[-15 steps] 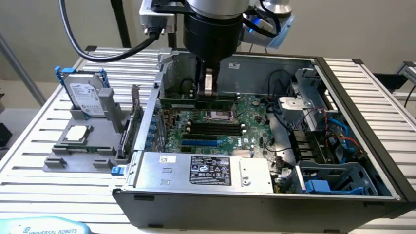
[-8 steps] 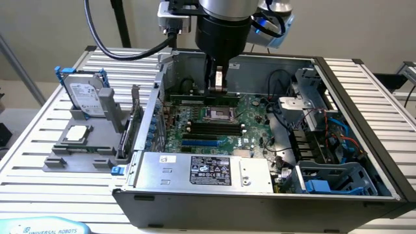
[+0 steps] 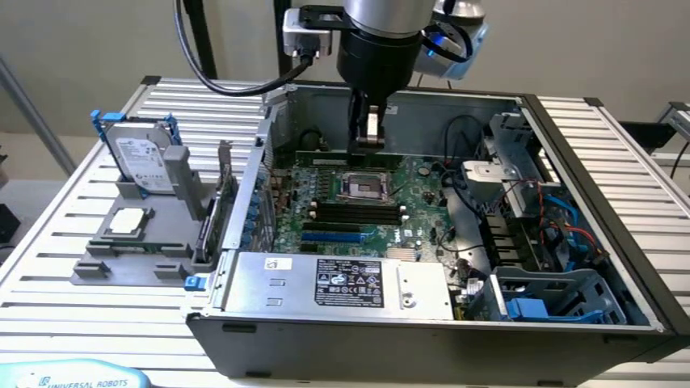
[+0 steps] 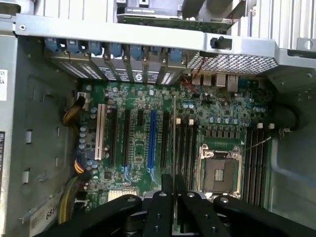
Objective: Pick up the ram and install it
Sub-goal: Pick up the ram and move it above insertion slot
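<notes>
**A:** Gripper, quick?

**B:** The gripper (image 3: pixel 369 142) is down inside the open computer case (image 3: pixel 603 194). Its fingers (image 4: pixel 160 207) are pinched nearly together on the ram (image 4: pixel 174 133). It's a thin green stick, seen edge-on in the wrist view.

**A:** Where's the ram exactly?

**B:** It's over the motherboard (image 3: pixel 356 222), running parallel to the black memory slots (image 4: pixel 187 148). The CPU socket (image 4: pixel 219 173) is just beside those, and the blue slot (image 4: pixel 152 133) is on the ram's other side. It's not touching a slot, it's hanging clear.

**A:** Anything outside the case?

**B:** A hard drive (image 3: pixel 140 158) in a blue frame stands upright on a grey stand (image 3: pixel 119 259). That's at the exterior view's left, well apart from the gripper. The power supply (image 3: pixel 345 283) lies along the case's near wall.
</notes>
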`<state>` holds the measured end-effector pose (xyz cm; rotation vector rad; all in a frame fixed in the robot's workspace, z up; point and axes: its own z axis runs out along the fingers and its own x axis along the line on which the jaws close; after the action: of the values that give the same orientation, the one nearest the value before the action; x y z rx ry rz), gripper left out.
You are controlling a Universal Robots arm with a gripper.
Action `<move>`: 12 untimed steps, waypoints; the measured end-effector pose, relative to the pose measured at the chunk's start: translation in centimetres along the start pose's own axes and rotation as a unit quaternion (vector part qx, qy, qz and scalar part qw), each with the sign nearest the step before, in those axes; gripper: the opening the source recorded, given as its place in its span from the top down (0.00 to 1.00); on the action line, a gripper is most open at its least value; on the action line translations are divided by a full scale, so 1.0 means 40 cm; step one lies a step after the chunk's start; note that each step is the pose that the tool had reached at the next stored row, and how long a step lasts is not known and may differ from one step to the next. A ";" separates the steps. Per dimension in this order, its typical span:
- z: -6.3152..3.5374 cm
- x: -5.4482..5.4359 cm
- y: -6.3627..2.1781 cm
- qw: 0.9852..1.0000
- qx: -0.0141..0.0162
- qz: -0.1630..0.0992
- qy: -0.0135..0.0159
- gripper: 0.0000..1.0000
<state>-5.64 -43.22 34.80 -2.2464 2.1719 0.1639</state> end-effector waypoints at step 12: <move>0.051 -0.028 -0.052 1.000 0.000 0.010 -0.001 0.87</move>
<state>-3.72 -41.88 32.75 -2.2233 2.1951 0.1650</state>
